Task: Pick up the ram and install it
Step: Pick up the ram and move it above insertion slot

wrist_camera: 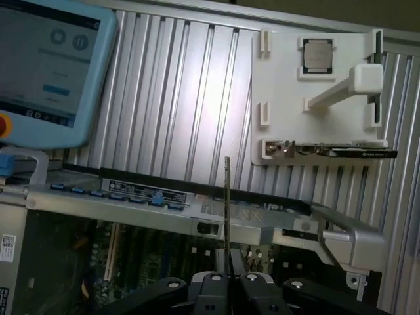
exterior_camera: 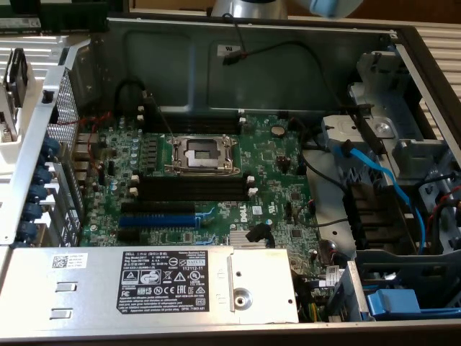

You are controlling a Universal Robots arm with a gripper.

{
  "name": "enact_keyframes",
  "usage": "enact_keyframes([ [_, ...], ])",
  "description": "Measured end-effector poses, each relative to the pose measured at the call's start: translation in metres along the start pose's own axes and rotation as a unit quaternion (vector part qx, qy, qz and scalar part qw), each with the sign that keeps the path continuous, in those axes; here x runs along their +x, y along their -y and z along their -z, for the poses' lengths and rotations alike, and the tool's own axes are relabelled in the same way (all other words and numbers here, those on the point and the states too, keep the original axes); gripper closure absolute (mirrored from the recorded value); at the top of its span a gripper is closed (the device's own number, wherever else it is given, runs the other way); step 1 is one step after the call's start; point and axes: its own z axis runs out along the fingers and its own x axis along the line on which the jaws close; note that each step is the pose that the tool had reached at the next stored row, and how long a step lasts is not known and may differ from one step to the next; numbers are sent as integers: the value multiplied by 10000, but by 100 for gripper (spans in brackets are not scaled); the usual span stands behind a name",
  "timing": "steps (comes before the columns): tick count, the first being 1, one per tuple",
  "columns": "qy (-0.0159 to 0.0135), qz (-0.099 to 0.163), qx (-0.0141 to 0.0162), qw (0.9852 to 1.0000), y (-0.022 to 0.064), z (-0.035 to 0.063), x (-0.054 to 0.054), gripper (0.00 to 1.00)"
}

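Your black gripper (wrist_camera: 226, 281) is clamped on the long, thin dark ram (wrist_camera: 226, 210), which stands straight out between the fingers, so the pick-up looks done. The black memory slots with white end clips (exterior_camera: 191, 189) look empty, so the installing is left. The grey metal case wall (wrist_camera: 275, 220) runs just beyond the fingers; mind that edge.

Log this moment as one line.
gripper: jaws shut on thin dark memory stick | black memory slots: empty

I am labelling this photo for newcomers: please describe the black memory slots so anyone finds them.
Find the green motherboard in the exterior view. Below its square metal processor socket lie the long black memory slots; unlike the blue expansion slot beneath, they carry white end clips.
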Motion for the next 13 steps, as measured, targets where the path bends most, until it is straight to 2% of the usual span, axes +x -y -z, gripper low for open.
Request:
enact_keyframes([
  [13, 0, 1, 0, 10000, 575, 2, 167, 88],
])
